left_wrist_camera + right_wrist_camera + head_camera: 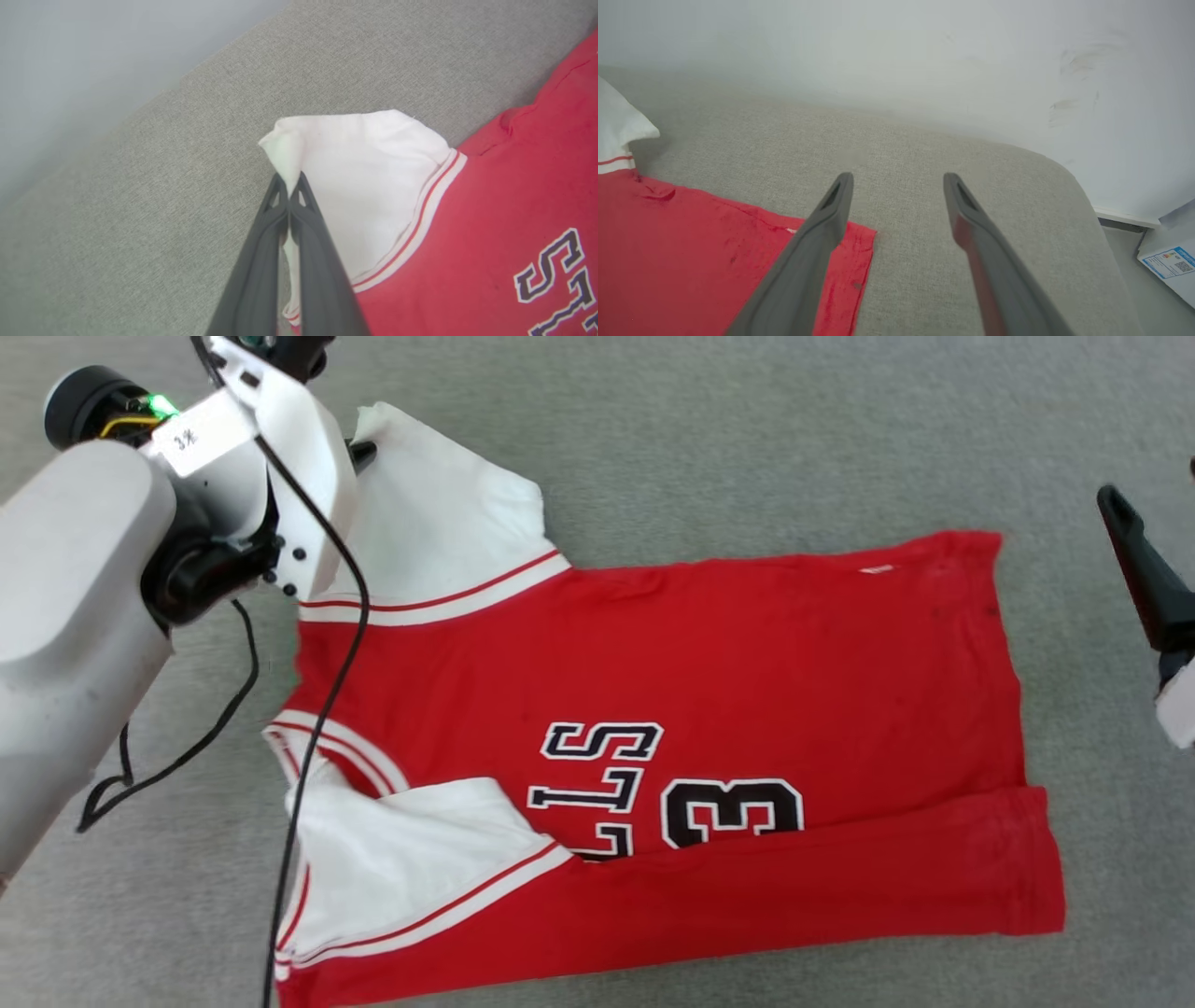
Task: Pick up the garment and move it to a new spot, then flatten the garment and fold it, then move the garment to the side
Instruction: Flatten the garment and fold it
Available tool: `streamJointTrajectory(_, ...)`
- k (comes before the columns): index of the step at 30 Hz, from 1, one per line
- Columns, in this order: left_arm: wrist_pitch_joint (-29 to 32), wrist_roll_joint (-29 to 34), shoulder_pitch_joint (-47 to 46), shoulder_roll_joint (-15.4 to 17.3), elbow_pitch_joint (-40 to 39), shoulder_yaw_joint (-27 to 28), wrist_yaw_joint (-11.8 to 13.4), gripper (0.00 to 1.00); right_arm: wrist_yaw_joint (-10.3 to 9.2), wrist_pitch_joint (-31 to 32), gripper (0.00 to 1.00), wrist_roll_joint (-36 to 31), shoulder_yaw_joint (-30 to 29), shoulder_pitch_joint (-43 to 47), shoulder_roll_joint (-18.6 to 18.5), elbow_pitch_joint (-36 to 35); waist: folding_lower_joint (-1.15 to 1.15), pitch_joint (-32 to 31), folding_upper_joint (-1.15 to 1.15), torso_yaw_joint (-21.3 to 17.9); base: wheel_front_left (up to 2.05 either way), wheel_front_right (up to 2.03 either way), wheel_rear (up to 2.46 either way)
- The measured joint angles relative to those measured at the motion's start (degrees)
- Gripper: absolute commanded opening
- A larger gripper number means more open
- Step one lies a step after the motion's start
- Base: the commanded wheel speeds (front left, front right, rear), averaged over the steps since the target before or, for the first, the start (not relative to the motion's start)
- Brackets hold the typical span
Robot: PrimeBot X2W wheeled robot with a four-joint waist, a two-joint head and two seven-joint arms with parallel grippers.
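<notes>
In the head view, a folded-over red strip hides part of the black, white-outlined lettering (597, 775) on the red jersey garment with white sleeves (672, 644), whose lower-left corner runs off the bottom edge. The pale wrist housing (289, 439) covers the left gripper (362, 452) except 1 dark tip. The right edge cuts the right gripper (1134, 555), leaving 1 finger. The blue-and-white label (1169, 261) is too small to read.

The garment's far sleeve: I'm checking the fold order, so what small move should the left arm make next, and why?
Probably lift a little and carry the far sleeve inward over the red chest of the garment. The left gripper has its jaws shut on the sleeve's tip, and the near sleeve already lies folded in left of the lettering.
</notes>
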Motion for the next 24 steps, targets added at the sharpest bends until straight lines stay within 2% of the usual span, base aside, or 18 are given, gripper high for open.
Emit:
streamJointTrajectory(7,-3.05,1.07,2.94,1.18,-5.99,-0.32,1.41,0.00,0.00,20.89,1.00,9.73,8.40,-6.16,-9.44,5.53,0.00,-1.55,0.00,3.07,0.00,0.00,0.00)
streamJointTrajectory(11,-4.16,1.49,3.96,1.55,-8.79,-0.33,2.59,0.00,0.00,29.29,1.00,12.30,13.38,-10.61,-11.67,8.64,0.00,-1.14,0.00,4.36,0.00,0.00,0.00)
streamJointTrajectory(16,-5.59,1.97,4.18,0.78,-10.84,-0.29,3.48,0.00,0.00,33.00,1.00,12.07,18.30,-15.74,-11.88,13.93,0.00,0.35,0.00,5.82,0.00,0.00,0.00)
streamJointTrajectory(24,-7.39,2.52,4.24,0.25,-12.54,-0.08,4.14,0.00,0.00,30.34,1.00,11.05,23.77,-21.15,-9.00,25.08,0.00,3.51,0.00,7.74,0.00,0.00,0.00)
